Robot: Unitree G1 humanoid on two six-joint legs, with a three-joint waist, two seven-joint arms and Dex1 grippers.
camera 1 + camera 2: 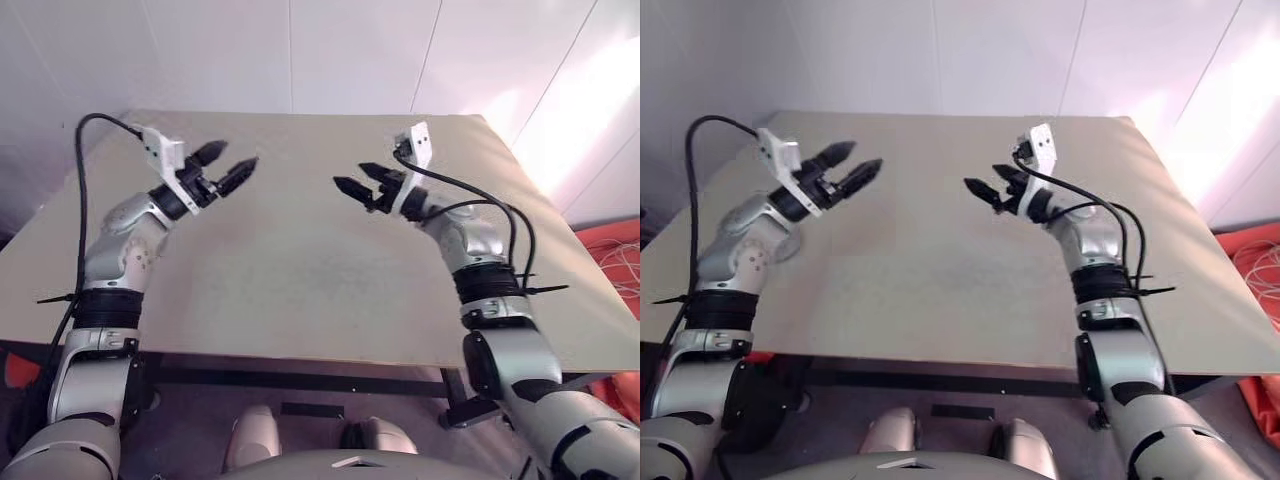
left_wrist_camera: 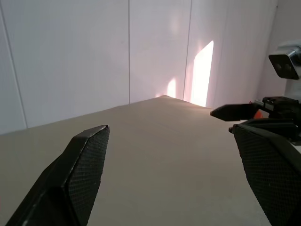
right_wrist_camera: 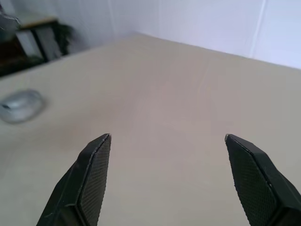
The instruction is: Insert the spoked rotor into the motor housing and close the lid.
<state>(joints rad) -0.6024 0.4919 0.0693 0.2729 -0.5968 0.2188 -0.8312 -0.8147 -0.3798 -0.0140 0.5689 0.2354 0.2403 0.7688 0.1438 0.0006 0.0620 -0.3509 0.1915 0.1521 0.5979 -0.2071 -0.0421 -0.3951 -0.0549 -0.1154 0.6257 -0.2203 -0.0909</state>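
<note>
Between the two claws I've got nothing but tan surface. Left claw hangs above the surface, fingers spread wide, holding nothing. Right claw is the same: spread wide, empty, tips pointing across toward the left claw, with a clear gap between the two. Off to one side of the right claw's fingers, in its wrist view, there's a blurred silvery round blob; can't tell what it is, so I'm not calling it a part. I can't place the spoked rotor, motor housing or lid relative to either claw right now, so I can't judge how far along the task is. Handling notes, judgement only: the spoked rotor should be light and stiff, but the thin rim and spokes look like the weak points, so I'd pinch across the rim at two opposite spots or take the hub, and never squeeze a spoke. The metal rim is probably slick, so go slow and keep it level. The motor housing is likely the heaviest piece and should stay put during insertion; brace it with the other claw if it slides. For the lid I'd grip by the outer edge, as the ribs should give some bite.
</note>
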